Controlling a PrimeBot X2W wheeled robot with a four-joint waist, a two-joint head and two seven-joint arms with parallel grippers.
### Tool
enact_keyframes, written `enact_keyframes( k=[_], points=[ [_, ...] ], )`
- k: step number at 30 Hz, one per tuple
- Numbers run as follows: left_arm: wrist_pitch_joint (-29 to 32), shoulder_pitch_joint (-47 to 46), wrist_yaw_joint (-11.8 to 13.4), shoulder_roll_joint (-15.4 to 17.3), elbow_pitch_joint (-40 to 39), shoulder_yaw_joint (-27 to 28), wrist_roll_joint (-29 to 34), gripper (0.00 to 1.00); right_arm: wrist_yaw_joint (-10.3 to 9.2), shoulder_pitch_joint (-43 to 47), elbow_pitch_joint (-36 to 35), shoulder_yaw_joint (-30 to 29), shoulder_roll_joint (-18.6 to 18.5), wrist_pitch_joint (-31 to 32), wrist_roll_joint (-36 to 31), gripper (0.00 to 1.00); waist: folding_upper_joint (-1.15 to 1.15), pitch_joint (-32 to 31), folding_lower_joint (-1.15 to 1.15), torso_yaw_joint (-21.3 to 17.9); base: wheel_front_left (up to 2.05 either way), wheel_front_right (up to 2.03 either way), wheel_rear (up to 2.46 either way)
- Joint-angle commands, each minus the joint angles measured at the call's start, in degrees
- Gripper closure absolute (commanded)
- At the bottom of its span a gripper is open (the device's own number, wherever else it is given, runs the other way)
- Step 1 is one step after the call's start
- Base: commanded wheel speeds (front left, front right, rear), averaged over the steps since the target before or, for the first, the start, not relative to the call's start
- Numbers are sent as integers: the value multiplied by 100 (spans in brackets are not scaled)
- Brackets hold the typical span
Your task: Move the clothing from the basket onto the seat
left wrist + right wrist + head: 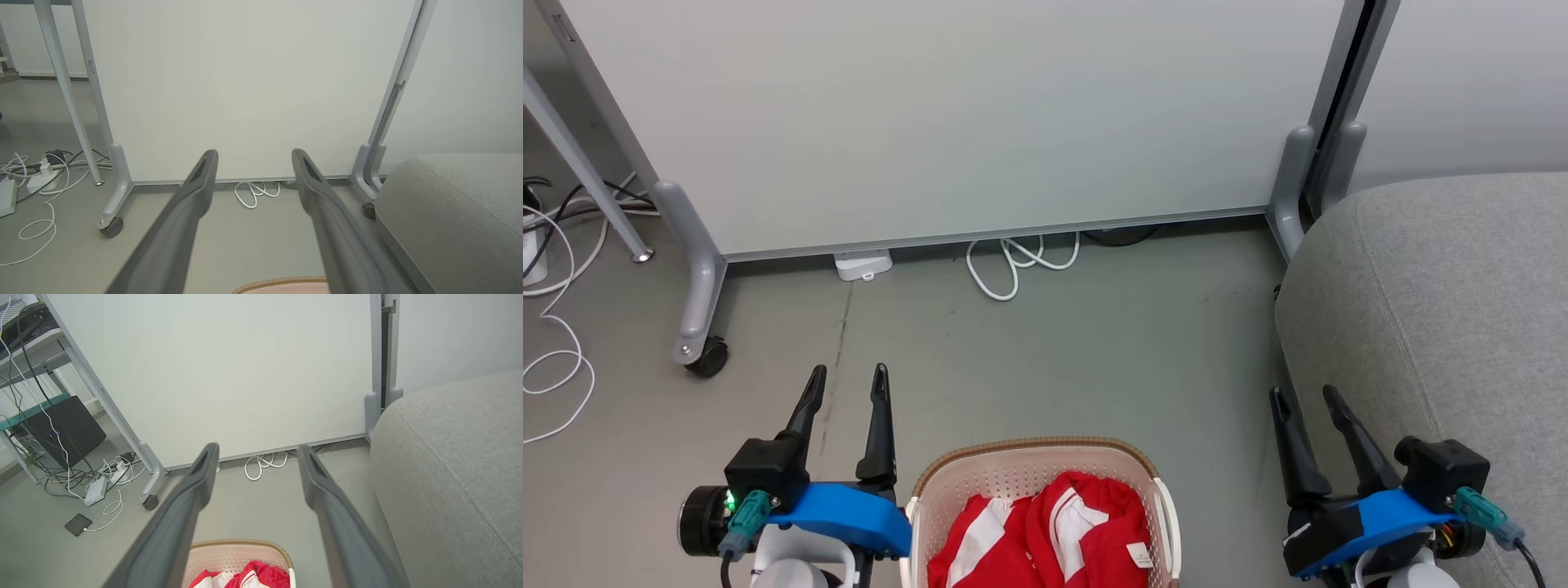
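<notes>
The cream basket (980,478) with a brown rim sits on the floor at the bottom middle of the head view, and the red and white clothing (1045,531) lies crumpled inside it. The basket (229,555) and clothing (253,575) also show low in the right wrist view. The grey seat (1445,302) fills the right side. My left gripper (848,384) is open, empty, left of the basket. My right gripper (1305,398) is open, empty, between basket and seat. The left wrist view catches the basket's rim (282,281) and the seat (461,208).
A white partition panel (947,114) on grey castor feet (698,327) stands behind the basket. White cables (1017,261) lie on the floor under it, with more cables (556,269) at the left. Bare grey floor (1094,351) lies between the panel and the basket.
</notes>
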Motion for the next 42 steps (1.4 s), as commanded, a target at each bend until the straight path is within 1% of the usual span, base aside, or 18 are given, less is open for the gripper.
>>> enact_keyframes(
  k=[1,5,13,19,29,42],
  points=[
    [-55,-116,-36,27,-9,-28,140,0,11,-89,-13,23,-38,-59,-151,0,0,1,0,3,0,0,0],
    [-103,-112,-57,29,8,-69,327,0,11,-87,-5,56,-39,-109,-340,0,0,1,0,7,0,0,0],
    [-188,-102,-186,-6,193,-111,592,0,12,-89,38,109,-40,-194,-717,0,0,-3,0,17,0,0,0],
    [-256,-149,-233,-34,393,-126,837,0,12,-96,81,138,-41,-256,-976,0,0,-10,0,24,0,0,0],
    [-357,-137,-278,-84,472,-72,1167,0,9,-97,244,116,-41,-363,-1346,0,0,-19,0,32,0,0,0],
    [-354,-113,-347,-156,580,69,1102,0,9,-122,348,90,-42,-361,-1276,0,0,-7,0,26,0,0,0]
  ],
)
